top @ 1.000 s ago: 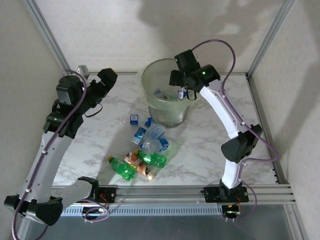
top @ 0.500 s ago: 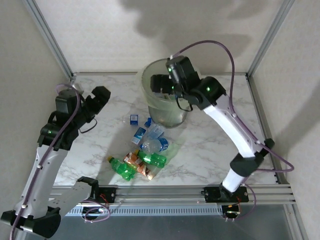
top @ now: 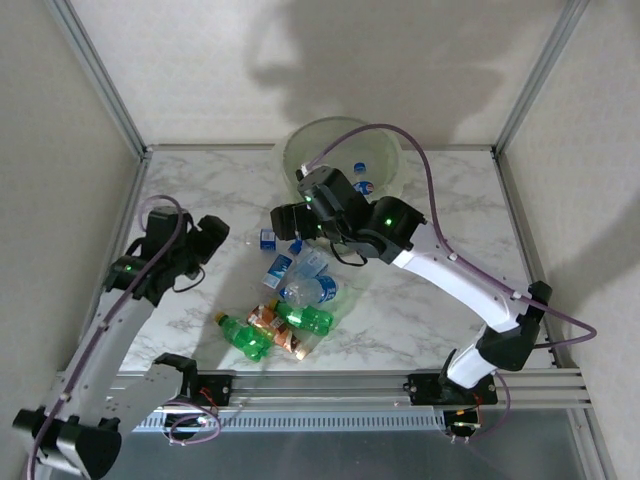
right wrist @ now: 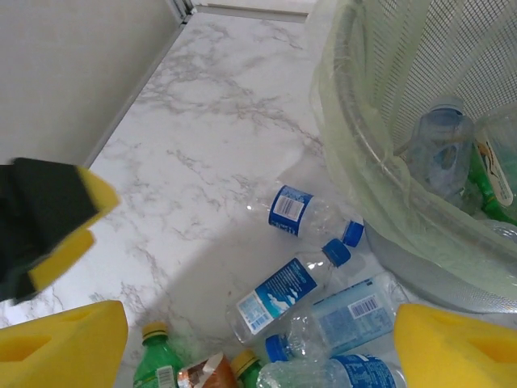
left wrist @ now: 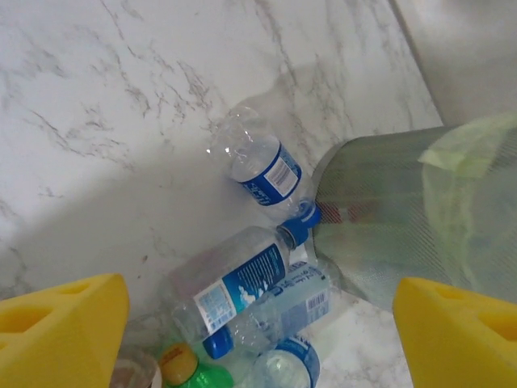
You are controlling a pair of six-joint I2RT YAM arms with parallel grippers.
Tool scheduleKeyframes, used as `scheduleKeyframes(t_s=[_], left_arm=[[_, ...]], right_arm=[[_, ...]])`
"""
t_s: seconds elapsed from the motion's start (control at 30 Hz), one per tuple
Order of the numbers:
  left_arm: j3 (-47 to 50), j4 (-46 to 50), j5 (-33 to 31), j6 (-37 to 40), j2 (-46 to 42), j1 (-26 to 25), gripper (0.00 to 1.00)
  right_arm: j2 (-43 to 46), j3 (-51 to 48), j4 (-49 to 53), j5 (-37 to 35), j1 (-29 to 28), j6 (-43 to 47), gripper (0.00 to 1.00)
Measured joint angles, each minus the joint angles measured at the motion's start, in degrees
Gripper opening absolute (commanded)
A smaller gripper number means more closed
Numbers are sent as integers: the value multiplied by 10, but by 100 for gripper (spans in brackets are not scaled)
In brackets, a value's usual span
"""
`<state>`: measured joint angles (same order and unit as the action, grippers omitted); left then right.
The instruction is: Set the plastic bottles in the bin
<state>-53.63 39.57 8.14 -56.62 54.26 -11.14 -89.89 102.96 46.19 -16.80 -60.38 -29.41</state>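
Note:
Several plastic bottles lie in a heap in front of the bin: clear ones with blue labels (top: 310, 290) (right wrist: 287, 293) (left wrist: 234, 283), green ones (top: 245, 338) (right wrist: 153, 364) and an orange-labelled one (top: 275, 325). One clear bottle (left wrist: 262, 166) (right wrist: 303, 212) lies apart, its cap against the bin wall. The bin (top: 385, 155) (right wrist: 347, 153) (left wrist: 388, 218), lined with a pale green bag, holds a few bottles (right wrist: 440, 153). My right gripper (top: 285, 220) (right wrist: 258, 347) hangs open above the heap, beside the bin. To the heap's left my left gripper (top: 212, 235) (left wrist: 258, 331) is open, holding nothing.
The metal frame posts (top: 100, 80) and white walls close in the marble table (top: 420, 300) on the left, right and back. My left gripper's black and yellow finger (right wrist: 48, 218) shows at the left of the right wrist view.
My right gripper has swung from above the bin to its front left, over the heap. The left gripper has come down toward the heap.

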Motion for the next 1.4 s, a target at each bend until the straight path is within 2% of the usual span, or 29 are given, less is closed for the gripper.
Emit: scheduleKeyframes(t_s=[0.2,0.37,0.57,0.73,1.2,1.4], left_arm=[[50,-84,2,-63,77,0,85],[51,-145,2,-94,158,-7,84],[9,-192,0,-111,279,-37,86],[-28,-218,0,-122,347,-48,87],[-71,-223,-3,-136,447,-52,85],[-78,-234,-5,-142,478,-55,77]], right_arm=[[1,1,-3,-16,-9,-15,86],[23,-17,0,-36,-17,-31,86],[81,-62,2,-61,-18,-55,86],[106,-85,3,-78,-18,-73,86],[133,-105,17,-113,-18,-102,87],[134,-105,27,-121,-18,-105,86]])
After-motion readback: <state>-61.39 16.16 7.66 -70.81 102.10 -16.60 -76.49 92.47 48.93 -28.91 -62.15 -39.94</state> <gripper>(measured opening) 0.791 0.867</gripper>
